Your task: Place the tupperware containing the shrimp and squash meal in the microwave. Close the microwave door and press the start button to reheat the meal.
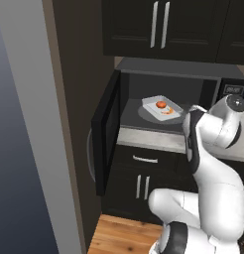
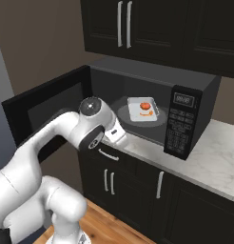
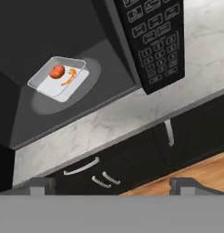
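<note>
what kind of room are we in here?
A rendered home kitchen, by the look of it: a black microwave with its door open sits on a marble counter, with dark cabinets above and below and a wood floor.

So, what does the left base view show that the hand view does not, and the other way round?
Left base view alone: the microwave door swung open, and the upper cabinets. Hand view alone: the gripper, open and holding nothing, and the keypad seen up close. Both: the tupperware with the shrimp and squash meal inside the microwave, plus the marble counter.
</note>
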